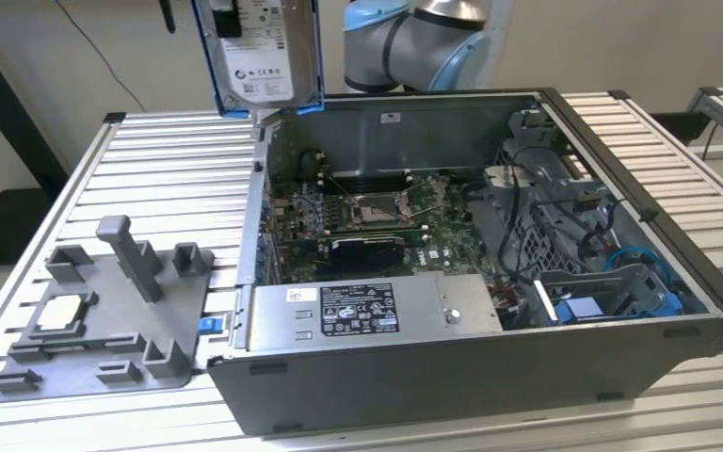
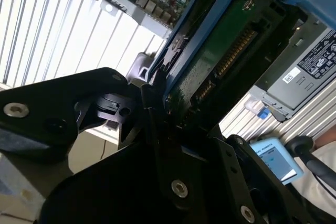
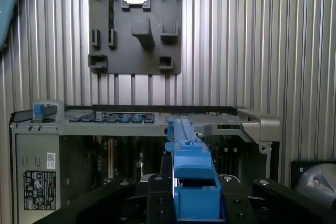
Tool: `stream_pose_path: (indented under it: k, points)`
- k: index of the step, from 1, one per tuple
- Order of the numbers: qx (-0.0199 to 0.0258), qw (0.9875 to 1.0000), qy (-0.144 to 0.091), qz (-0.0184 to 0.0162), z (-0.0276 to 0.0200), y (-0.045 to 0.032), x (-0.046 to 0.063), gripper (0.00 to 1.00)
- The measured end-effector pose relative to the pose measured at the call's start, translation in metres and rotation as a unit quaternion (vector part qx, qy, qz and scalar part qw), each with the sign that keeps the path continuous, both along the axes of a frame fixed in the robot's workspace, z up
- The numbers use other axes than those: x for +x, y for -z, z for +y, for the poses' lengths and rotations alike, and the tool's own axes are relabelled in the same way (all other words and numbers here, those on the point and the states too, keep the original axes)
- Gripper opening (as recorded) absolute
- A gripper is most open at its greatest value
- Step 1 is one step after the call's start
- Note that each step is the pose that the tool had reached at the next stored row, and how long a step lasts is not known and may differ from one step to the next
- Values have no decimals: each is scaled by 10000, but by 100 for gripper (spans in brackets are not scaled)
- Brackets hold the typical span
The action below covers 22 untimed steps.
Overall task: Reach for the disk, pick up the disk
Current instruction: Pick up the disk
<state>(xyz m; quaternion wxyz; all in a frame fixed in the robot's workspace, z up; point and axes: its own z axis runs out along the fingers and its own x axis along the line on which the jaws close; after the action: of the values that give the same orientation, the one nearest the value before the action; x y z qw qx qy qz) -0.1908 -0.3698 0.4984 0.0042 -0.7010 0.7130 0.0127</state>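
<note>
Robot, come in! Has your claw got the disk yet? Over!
Claw shut on the disk. Disk lifted, hanging upright above the open computer case. Grey fixture tray lies beside the case, away from the disk.

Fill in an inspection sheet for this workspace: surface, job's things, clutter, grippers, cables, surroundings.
Surface: slatted metal table, carrying an open computer case.
Job's things: disk in its blue frame, raised upright, clear of the case.
Clutter: grey fixture plate holding a small silver chip.
Grippers: gripper shut on the disk.
Cables: black and blue cables inside the case.
Surroundings: robot arm, pale wall.
</note>
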Motion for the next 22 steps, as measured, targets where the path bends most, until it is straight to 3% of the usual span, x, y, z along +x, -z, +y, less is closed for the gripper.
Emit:
stream_pose_path:
  k: [22]
  points:
    - [20, 10000, 0, 0, 0, 0, 593, 0]
